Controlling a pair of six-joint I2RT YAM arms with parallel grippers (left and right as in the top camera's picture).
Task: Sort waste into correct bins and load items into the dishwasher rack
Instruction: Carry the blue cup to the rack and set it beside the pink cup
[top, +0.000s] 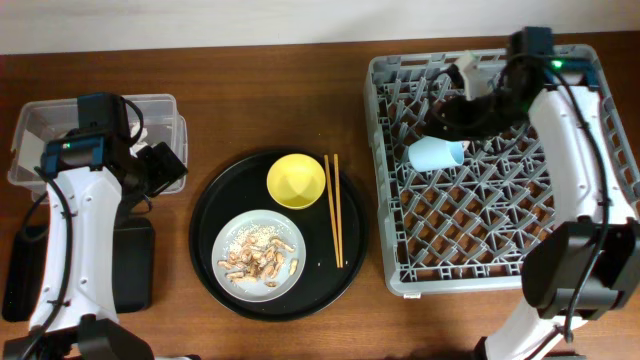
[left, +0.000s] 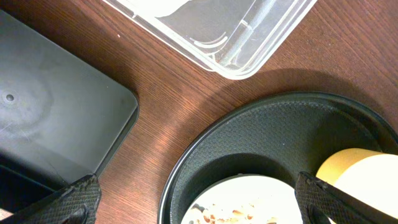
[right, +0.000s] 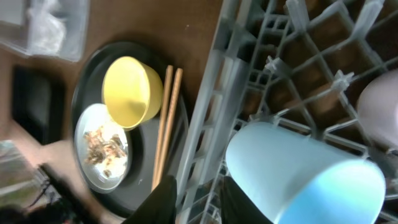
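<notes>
Yellow-green bowl (top: 296, 181) sat on the round black tray (top: 215, 215), just beside the chopsticks (top: 334, 210) and near the plate (top: 258, 232) with food scraps (top: 258, 262). It looked light, hard and smooth, so it might slip. A pinch on its thin rim seemed the best hold. The left tool (left: 199, 199) hung wide and empty near the clear box (top: 150, 105). The right tool (right: 199, 208) was parted, holding nothing, over the rack (top: 400, 250), by the blue cup (top: 436, 154) lying on its side

L arm (top: 72, 232) & R arm (top: 582, 140) wearing white shells, black joints & cables; green LEDs (top: 65, 143) glowing at 10 & 2 o'clock.
</notes>
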